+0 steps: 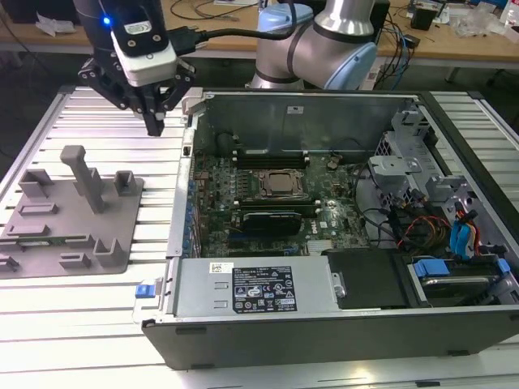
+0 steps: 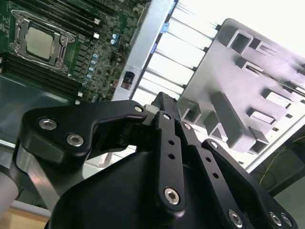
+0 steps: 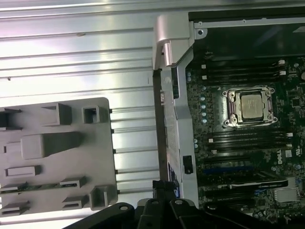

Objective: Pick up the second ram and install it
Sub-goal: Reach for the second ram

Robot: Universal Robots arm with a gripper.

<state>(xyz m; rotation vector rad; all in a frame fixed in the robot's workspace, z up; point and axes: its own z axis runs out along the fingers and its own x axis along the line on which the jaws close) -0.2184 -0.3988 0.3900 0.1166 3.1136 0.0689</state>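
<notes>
Now, gripper (image 1: 156, 128): fingers drawn together, nothing visible between them.
gripper position: above the slatted table (image 1: 81, 113), between the grey holder (image 1: 69, 219) and the computer case (image 1: 324, 324).
second ram (image 3: 28, 186): what looks like a thin green strip on edge in a grey holder slot, apart from the gripper.
computer case: lid off, beside the grey holder.

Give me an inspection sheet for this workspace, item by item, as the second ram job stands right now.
Surface: slatted metal table.
Job's things: thin greenish strip in a slot of the grey fixture, likely the ram.
Clutter: open case, processor inside.
Grippers: gripper shut, holding nothing seen, above the table between fixture and case.
Cables: black cable at the wrist; red and black wires in the case.
Surroundings: wooden benches behind.
</notes>
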